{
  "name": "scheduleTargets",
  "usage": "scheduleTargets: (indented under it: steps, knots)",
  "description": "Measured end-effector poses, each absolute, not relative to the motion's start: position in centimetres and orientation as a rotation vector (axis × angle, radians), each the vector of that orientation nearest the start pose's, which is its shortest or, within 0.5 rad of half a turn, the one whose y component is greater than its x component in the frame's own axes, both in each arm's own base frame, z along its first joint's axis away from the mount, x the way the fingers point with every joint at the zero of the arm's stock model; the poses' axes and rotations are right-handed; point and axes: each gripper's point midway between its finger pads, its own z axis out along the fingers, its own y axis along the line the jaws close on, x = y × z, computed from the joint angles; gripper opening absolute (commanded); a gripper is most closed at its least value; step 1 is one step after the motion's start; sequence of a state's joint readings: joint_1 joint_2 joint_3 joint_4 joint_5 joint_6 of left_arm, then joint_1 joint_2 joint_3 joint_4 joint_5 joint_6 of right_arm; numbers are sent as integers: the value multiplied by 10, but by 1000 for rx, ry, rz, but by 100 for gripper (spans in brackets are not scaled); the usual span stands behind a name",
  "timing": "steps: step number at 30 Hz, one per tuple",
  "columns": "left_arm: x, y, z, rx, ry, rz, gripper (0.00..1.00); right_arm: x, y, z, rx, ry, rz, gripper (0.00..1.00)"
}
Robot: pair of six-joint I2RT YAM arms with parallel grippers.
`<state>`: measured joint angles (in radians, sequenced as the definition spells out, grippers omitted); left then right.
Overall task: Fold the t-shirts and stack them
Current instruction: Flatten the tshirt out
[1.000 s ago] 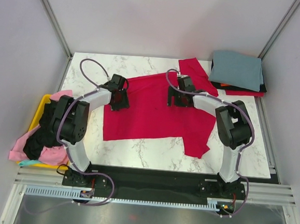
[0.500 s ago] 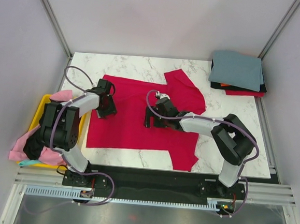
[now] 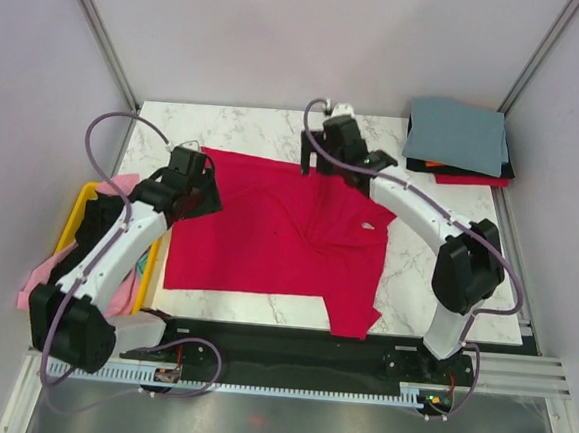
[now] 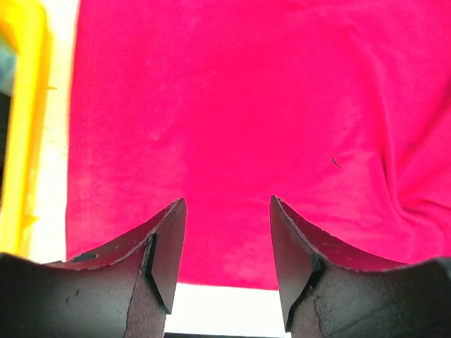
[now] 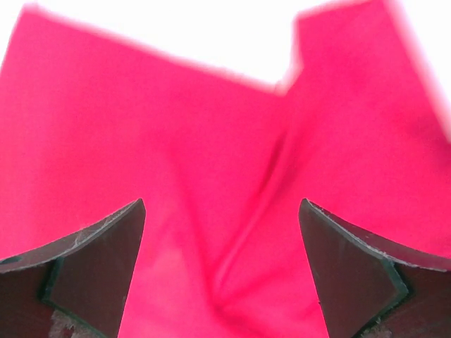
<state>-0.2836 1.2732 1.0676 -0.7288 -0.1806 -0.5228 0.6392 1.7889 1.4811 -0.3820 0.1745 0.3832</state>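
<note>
The crimson t-shirt [image 3: 268, 240] lies spread at the centre of the frame on the tabletop [image 3: 246, 128], wrinkled toward its right. The left gripper [image 4: 227, 201] and right gripper [image 5: 222, 204] hover above it, jaws apart and empty. The cloth looks soft, light and limp, best pinched at a hem or sleeve edge.

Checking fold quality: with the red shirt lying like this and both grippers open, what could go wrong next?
The red shirt is bunched in creases toward its right side; folding now could lock them in. Its near right corner reaches the edge of the table and might slide off if dragged.
</note>
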Motion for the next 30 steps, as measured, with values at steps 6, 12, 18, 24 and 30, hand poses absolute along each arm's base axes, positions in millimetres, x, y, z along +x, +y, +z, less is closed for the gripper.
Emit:
scheduleTargets:
  steps: [6,12,18,24,30]
  knots:
    - [271,-68,163,-337,2390,-147,59,530,244,227,-88,2054,193,79]
    - [255,-75,153,-279,2421,-210,58,608,232,135,-93,2122,53,60]
    - [258,-85,152,-250,2430,-262,56,617,229,45,-137,2247,-19,57]
    - [259,-90,152,-236,2433,-294,56,625,228,46,-129,2216,-19,55]
    - [259,-93,152,-228,2435,-314,56,632,222,51,-104,2187,-25,50]
